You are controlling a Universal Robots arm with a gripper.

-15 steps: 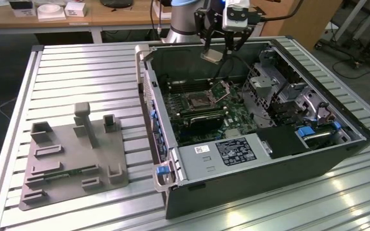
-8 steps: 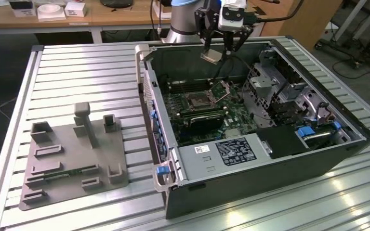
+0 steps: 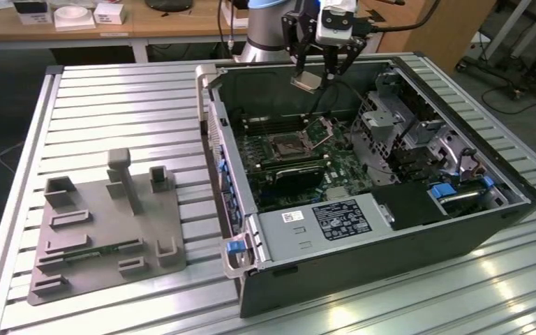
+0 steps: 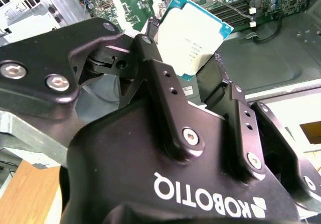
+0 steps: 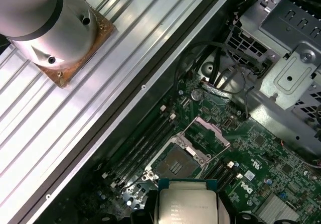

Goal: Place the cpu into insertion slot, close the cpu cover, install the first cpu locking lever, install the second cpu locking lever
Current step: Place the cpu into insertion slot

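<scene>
Pinching the cpu (image 3: 306, 82) by two opposite edges, the hand (image 3: 313, 71) hangs over the open computer case (image 3: 370, 269), which lies on its side on the slatted metal worktop (image 3: 119, 98). In the second wrist view the black fingers (image 4: 163, 81) stand on either side of the chip (image 4: 193, 35). Its pale metal top faces the camera, with a thin teal border around it.

The chip is in the air, well apart from the board. In the first wrist view the insertion slot (image 5: 175, 164) sits bare on the green circuit board (image 5: 261, 148). The cpu cover (image 5: 208, 133) is swung up off it along one edge, so the socket lies open. The long memory slots (image 5: 143, 143) run just beside it. In the exterior view the slot (image 3: 287, 146) lies lower than the held chip and nearer the camera.

The chip looks light, thin and quite stiff, so weight should be no trouble. Its smooth metal lid is probably slippery under hard pads. The underside and the socket's contacts are likely the delicate parts. The narrow side edges look like the right place to grip, with modest squeeze and the flat faces left untouched. A tilt or a slide in the grip seems the main risk.

A grey fixture block (image 3: 100, 230) rests apart on the worktop, toward the exterior view's left.
</scene>
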